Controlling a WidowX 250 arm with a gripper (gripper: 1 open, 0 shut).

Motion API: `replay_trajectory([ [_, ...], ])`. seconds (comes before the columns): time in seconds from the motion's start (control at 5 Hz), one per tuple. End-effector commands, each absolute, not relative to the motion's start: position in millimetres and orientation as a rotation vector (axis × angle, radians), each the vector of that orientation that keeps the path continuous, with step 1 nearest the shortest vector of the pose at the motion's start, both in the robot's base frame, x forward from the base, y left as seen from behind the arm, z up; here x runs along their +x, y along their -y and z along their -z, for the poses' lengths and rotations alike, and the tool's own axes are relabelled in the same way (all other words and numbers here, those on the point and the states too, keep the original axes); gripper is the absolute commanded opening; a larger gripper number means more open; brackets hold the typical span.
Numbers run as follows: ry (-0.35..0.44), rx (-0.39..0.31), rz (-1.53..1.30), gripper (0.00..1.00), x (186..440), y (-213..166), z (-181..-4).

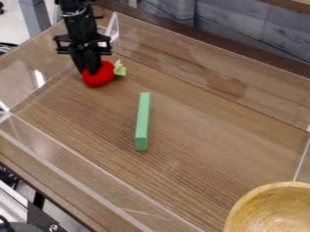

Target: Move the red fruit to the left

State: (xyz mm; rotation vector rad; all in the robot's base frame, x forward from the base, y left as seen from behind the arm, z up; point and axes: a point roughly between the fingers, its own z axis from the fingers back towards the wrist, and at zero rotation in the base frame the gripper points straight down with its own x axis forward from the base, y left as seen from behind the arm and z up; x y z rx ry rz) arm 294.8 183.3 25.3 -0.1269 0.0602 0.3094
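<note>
At the surface's (182,181) far left, the glossy, likely light, slippery red fruit (97,76) is pinched by the jaws (91,69); its round middle suits gripping.
</note>
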Motion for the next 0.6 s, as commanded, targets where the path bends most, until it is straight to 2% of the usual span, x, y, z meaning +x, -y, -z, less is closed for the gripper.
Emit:
replay_trajectory([
  [0.0,-0.061,-0.139,-0.311,0.00,282.2,-187.8,-28.7],
  [0.4,-0.101,-0.193,-0.306,0.00,271.6,-182.1,-19.0],
])
